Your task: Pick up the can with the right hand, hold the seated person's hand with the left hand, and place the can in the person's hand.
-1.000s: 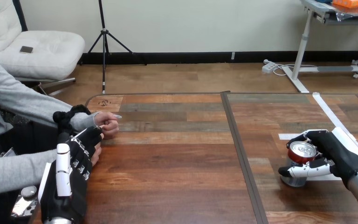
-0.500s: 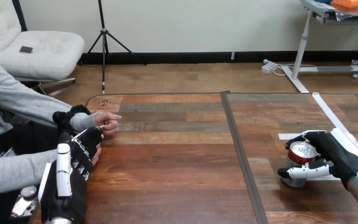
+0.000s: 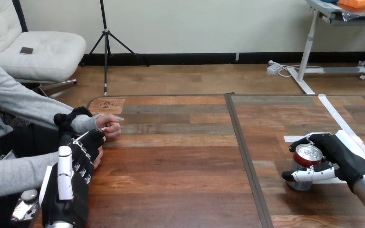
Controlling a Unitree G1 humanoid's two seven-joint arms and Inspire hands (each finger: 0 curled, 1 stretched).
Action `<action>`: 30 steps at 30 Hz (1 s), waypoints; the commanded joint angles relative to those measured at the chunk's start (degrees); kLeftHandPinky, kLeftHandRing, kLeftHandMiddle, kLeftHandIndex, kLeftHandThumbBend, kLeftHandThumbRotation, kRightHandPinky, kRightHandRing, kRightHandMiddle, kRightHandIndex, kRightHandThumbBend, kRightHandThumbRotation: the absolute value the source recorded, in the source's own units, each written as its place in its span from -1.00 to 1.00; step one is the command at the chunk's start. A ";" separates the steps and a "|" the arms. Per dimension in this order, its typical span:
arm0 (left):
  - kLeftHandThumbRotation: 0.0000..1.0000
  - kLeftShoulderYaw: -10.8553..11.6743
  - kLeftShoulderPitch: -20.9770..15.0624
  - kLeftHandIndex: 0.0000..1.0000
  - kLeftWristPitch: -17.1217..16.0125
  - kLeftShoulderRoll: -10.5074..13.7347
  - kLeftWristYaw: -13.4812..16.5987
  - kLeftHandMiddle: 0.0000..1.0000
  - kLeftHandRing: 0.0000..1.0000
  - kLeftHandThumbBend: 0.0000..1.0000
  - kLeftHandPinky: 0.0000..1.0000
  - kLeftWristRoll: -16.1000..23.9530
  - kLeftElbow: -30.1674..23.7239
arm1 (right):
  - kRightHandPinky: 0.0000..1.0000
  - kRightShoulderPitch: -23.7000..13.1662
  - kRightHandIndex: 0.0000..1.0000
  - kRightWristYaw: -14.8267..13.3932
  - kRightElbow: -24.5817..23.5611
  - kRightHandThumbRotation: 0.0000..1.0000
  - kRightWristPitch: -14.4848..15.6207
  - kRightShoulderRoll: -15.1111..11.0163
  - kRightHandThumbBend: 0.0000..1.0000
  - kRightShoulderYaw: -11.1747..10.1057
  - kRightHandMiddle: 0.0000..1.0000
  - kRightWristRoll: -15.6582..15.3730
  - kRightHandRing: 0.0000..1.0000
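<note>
Wood, brown and planked: the table [image 3: 180, 161], my working surface, divided by one dark seam. At its left edge are the seated person's two grey-sleeved hands. The person's farther hand [image 3: 108, 124] is loosely closed just over the edge. The person's nearer hand [image 3: 98, 156] lies partly hidden behind my black-and-white left hand [image 3: 71, 175]. The two overlap, but whether I grip it I cannot tell. At the far right is my right hand [image 3: 342, 156], with fingers and thumb curled round the red-topped silver can [image 3: 308, 154]. The can appears to stand upright on the table, well apart from the person. Progress, as I judge it: the can is not yet grasped. The grasp, the lift, the carry across the table and the placing into the person's hand remain.
</note>
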 commanded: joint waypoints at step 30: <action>1.00 -0.46 -2.58 0.43 -0.63 0.11 -0.62 0.66 0.80 0.06 0.97 -0.39 -3.14 | -0.29 -2.92 -0.06 -4.97 -0.74 -1.00 -4.54 -2.55 0.48 0.09 -0.13 -2.60 -0.23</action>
